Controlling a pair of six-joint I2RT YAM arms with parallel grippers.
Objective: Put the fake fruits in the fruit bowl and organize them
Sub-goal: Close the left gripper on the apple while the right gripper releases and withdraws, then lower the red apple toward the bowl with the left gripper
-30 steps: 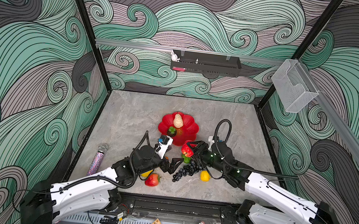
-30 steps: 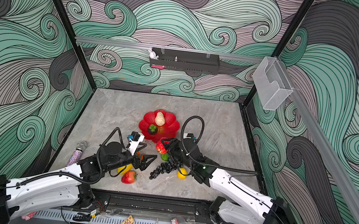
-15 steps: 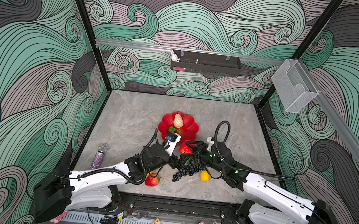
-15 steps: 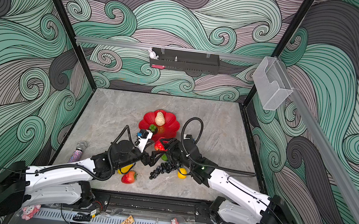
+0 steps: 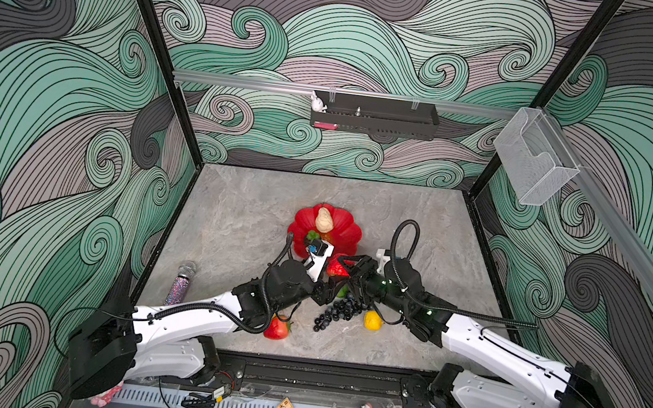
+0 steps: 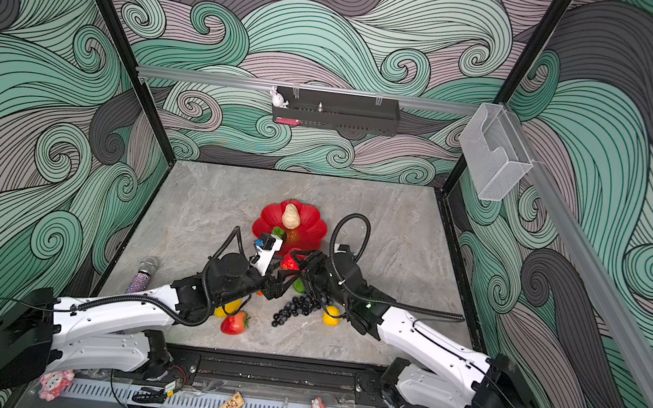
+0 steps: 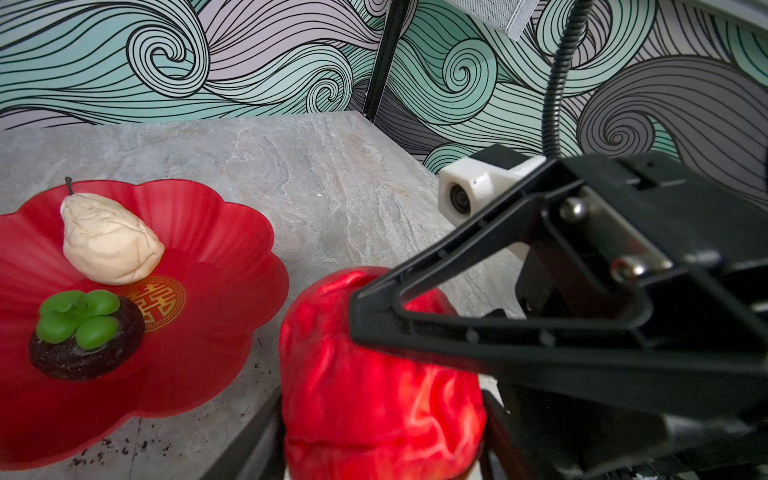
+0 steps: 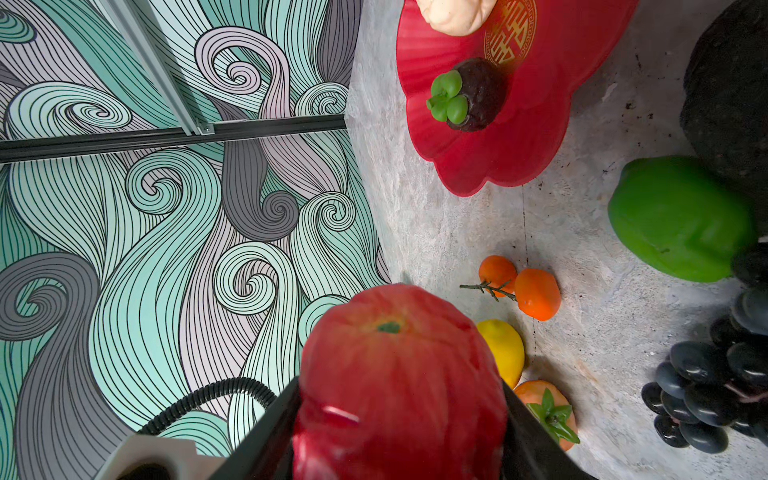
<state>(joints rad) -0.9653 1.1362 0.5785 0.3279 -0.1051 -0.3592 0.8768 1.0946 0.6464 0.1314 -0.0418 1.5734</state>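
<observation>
Red apple hanging between two sets of jaws
The right gripper is clamping this glossy, wrinkled fruit; the left gripper is straddling it, grip impossible to tell

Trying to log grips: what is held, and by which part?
The right gripper clamps the red apple across its sides. The left gripper flanks the same apple; whether it grips cannot be told.

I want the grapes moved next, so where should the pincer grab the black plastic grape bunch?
Probably take the black plastic grape bunch at its thick middle, from straight above, jaws across its narrow width: it lies flat and elongated on the grey stone-look table; its thin tail offers little hold.
</observation>
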